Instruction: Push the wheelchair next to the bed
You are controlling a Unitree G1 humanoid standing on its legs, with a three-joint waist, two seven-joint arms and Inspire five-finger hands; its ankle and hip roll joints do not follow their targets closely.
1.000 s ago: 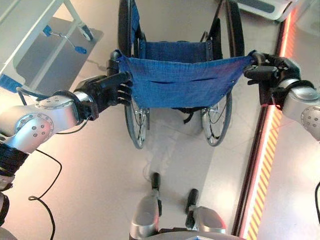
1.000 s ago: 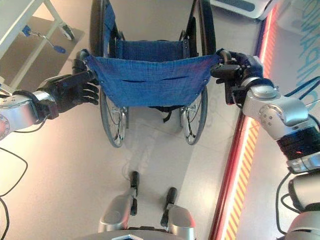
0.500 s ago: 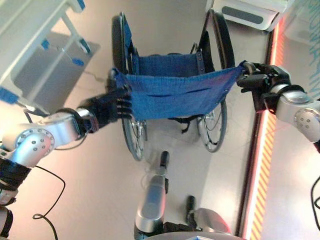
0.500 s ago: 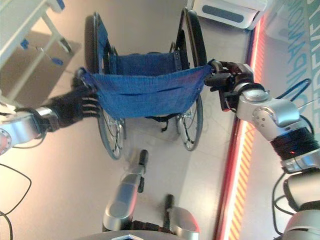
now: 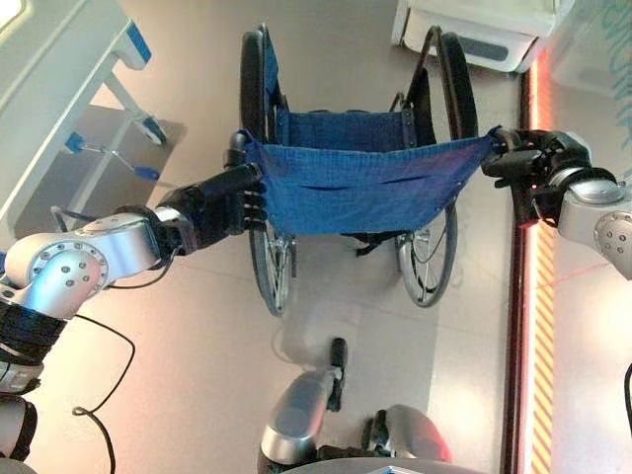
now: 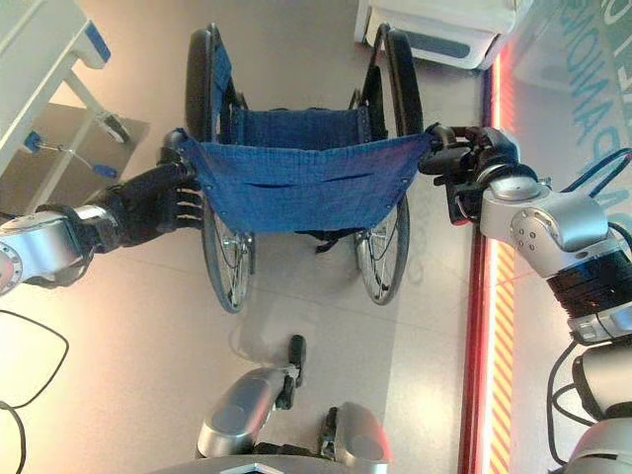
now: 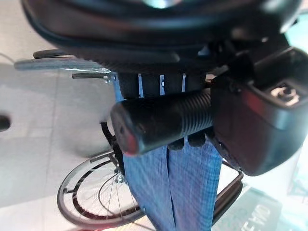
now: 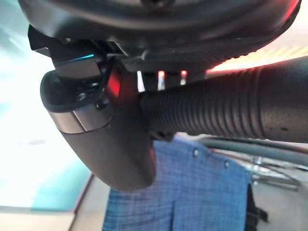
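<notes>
Your left hand [image 5: 222, 202] is curled round the left push handle [image 7: 163, 122], and your right hand [image 5: 533, 168] is clamped on the right push handle [image 8: 226, 108]. The wheelchair [image 5: 360, 183] sits at 12 o'clock ahead of you. The bed [image 5: 59, 89] is at 10 o'clock, apart from it.
</notes>
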